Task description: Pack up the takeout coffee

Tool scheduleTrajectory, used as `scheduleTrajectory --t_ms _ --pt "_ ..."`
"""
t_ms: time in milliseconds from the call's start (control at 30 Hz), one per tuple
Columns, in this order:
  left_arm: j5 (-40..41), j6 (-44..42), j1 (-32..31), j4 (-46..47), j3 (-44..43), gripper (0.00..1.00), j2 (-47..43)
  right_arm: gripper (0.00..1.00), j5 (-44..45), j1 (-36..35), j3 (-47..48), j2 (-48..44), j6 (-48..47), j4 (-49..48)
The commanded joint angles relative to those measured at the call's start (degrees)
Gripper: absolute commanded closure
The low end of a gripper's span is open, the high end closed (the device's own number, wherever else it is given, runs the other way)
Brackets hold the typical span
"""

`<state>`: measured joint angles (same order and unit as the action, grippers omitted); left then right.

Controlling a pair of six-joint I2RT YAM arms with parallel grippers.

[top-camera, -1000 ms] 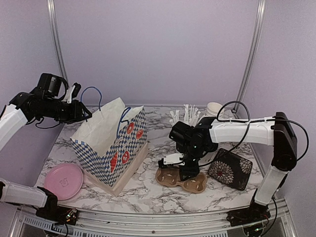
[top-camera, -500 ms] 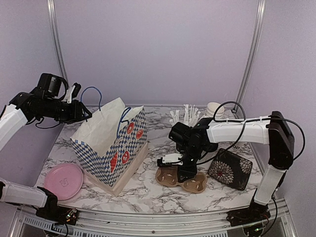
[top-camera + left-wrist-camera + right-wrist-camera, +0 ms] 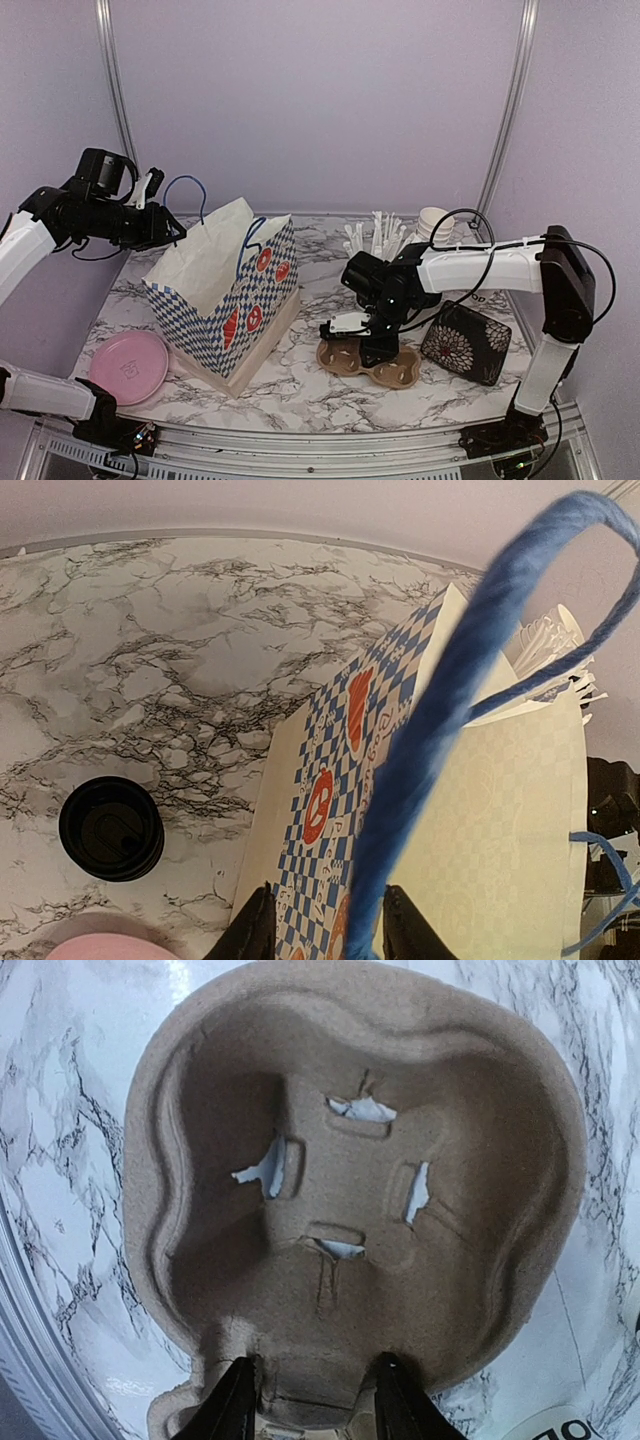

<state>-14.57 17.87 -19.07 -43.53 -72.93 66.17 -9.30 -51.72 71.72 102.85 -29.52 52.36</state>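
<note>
My right gripper [image 3: 315,1405] straddles the carrier [image 3: 350,1160] at its middle bridge, with bare marble table [image 3: 60,1210] bordering it on both sides. My left gripper [image 3: 322,930] straddles the blue handle [image 3: 440,710]; I cannot tell whether it grips. The bag [image 3: 330,780] gapes open ahead.

The bag [image 3: 225,290] stands left on the tabletop [image 3: 300,395], the plate [image 3: 128,366] near-left of it. Right of it lies the cup carrier [image 3: 398,374], the pouch [image 3: 466,342] further right.

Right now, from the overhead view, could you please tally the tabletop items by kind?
Checkered paper bag: 1
Pink plate: 1
Pulp cup carrier: 1
Floral pouch: 1
Cup of straws: 1
White cup stack: 1
Total: 6
</note>
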Motion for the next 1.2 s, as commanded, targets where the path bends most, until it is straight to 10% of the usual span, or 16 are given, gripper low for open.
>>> scheduleTrajectory --t_ms 0,900,1167 --pt "-0.6 -0.1 0.2 1.2 -0.1 0.62 -0.3 0.62 1.2 -0.9 -0.3 0.0 0.8 -1.0" --pt "-4.9 -1.7 0.1 1.0 -0.4 0.62 4.2 0.74 -19.4 4.6 13.0 -14.0 -5.8 10.0" --pt "-7.8 -3.2 0.1 0.7 -1.7 1.0 6.1 0.75 -23.6 9.2 29.3 -16.1 -6.5 11.6"
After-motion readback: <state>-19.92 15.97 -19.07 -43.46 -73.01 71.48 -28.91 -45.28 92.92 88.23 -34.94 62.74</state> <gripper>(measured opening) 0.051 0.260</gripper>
